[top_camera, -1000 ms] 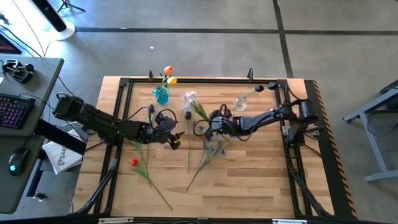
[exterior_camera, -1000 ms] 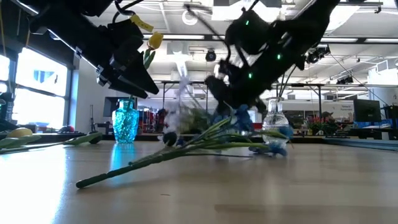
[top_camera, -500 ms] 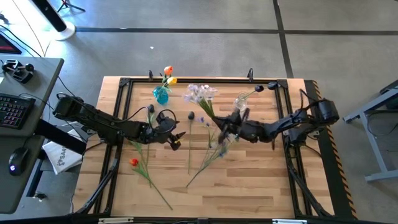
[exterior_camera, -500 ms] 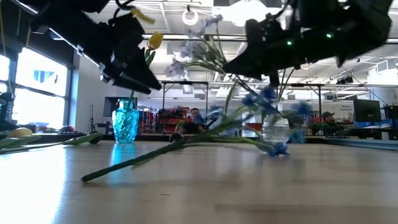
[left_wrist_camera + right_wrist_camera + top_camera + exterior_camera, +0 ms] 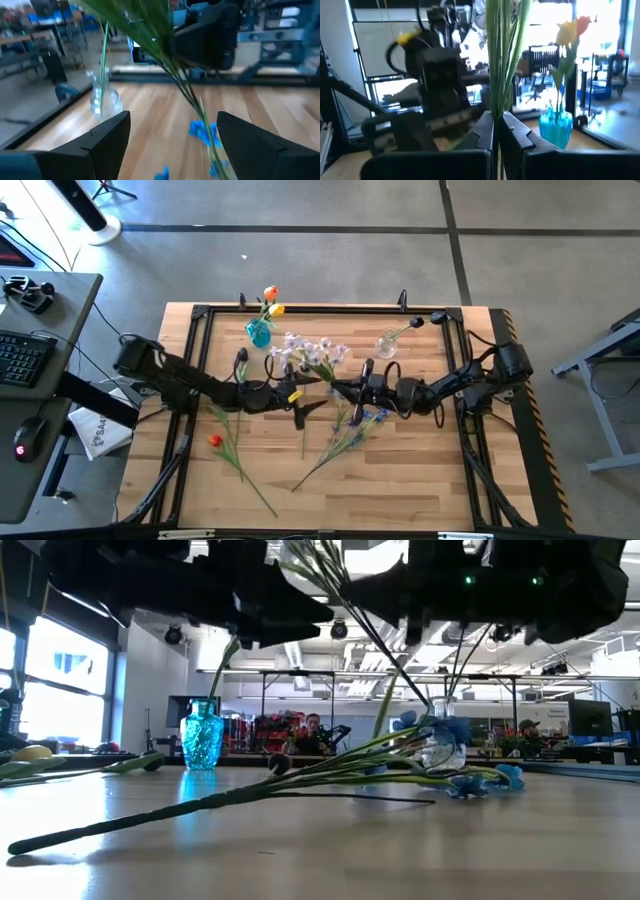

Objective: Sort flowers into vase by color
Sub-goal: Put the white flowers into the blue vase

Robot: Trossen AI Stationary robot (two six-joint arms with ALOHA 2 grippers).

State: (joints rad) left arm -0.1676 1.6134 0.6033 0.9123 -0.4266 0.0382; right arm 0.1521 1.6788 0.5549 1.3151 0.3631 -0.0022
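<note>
A pale pink-white blossom spray [image 5: 310,350] is held up over the table's middle by my right gripper [image 5: 340,389], which is shut on its green stems. My left gripper [image 5: 308,408] stands open and level just left of it, facing those stems [image 5: 175,80] without touching them. A blue vase [image 5: 259,332] at the back holds an orange and a yellow flower [image 5: 568,29]. A clear vase [image 5: 388,343] holds two stems. Blue flowers [image 5: 365,418] and a red flower [image 5: 215,441] lie flat on the wood. My right gripper pinches the spray's bunched green stems [image 5: 497,100] between its two fingers, some way below the blossoms. The fingers [image 5: 515,131] come in level from the table's right and lie across the stems. The spray is lifted clear, with its blossoms slanting toward the far left.
Long green stems [image 5: 200,808] lie across the near middle of the table. A black frame [image 5: 330,310] runs along the table's edges. A desk with keyboard and mouse [image 5: 25,360] stands off the left side. People sit in the room behind [image 5: 315,730].
My right gripper has risen and tipped from pointing down to level, lifting the pale spray off the table; its blossoms now stand high. My left gripper has moved toward the table's right, toward the spray, and turned level. The blue flowers and a long stem slid a little.
</note>
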